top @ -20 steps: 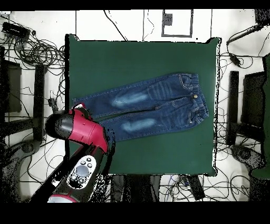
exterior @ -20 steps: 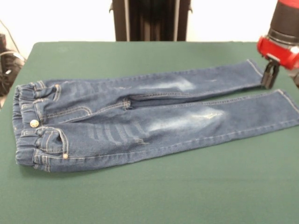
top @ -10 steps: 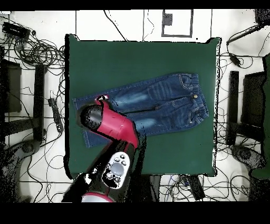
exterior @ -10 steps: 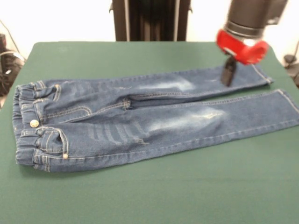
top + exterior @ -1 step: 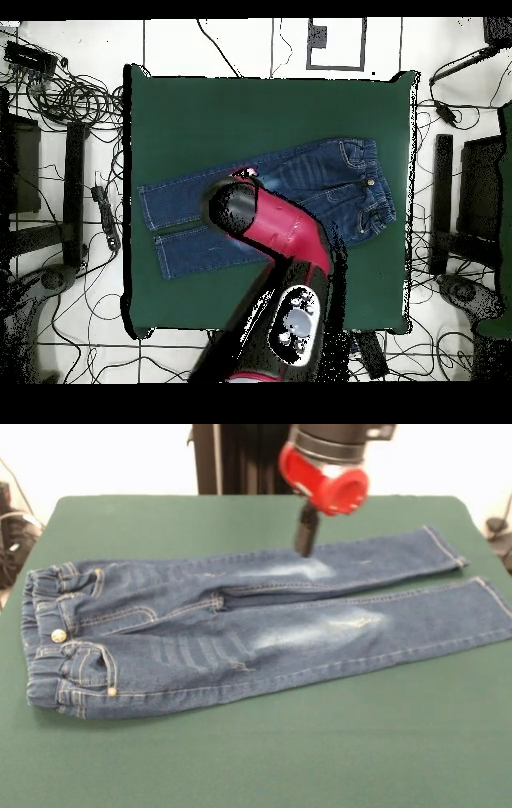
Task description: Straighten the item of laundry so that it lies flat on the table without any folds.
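One pair of small blue denim jeans (image 5: 240, 632) lies spread on the dark green tabletop (image 5: 264, 760), filling the middle band of the front view. The elastic waistband sits at the left of the frame, with one metal button (image 5: 58, 635) showing there. Two legs run rightward to the right edge, side by side and slightly apart at the cuffs. Each leg carries one faded whitish patch. The cloth looks flat, with only faint creases near the crotch.

One red and black arm comes down at upper centre of the front view. Its tool (image 5: 305, 532) hangs over the upper leg, well above that leg's pale patch; it does not touch the denim. The dark tip reads as a single narrow piece, so I cannot tell whether it is clenched or released.

In the overhead view the arm (image 5: 275, 235) covers the middle of the jeans (image 5: 340, 185); the tool itself is hidden beneath it.
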`<state>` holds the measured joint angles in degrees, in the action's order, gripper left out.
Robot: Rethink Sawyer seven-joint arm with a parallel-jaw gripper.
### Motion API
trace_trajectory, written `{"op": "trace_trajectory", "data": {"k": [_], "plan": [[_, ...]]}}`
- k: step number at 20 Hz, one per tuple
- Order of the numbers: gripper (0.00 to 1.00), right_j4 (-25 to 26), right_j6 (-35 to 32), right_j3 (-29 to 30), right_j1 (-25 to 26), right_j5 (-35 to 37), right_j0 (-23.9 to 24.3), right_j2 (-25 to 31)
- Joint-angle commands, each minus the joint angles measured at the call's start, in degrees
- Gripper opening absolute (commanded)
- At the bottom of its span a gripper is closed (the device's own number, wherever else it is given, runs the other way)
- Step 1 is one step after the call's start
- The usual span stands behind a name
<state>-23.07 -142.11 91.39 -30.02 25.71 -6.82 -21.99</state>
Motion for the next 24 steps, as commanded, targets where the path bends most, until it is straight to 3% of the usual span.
{"op": "trace_trajectory", "data": {"k": [1, 10, 16, 24], "plan": [[0.0, 7.8, 7.6, -6.5, 4.0, 5.8, 5.4, 8.4], [0.0, 16.0, 9.8, -13.9, 7.6, 6.3, 11.1, 12.4], [0.0, 19.6, 11.0, -15.8, 8.7, 7.3, 15.0, 16.5], [0.0, 23.3, 9.3, -18.8, 10.9, 8.7, 16.6, 18.7]]}}
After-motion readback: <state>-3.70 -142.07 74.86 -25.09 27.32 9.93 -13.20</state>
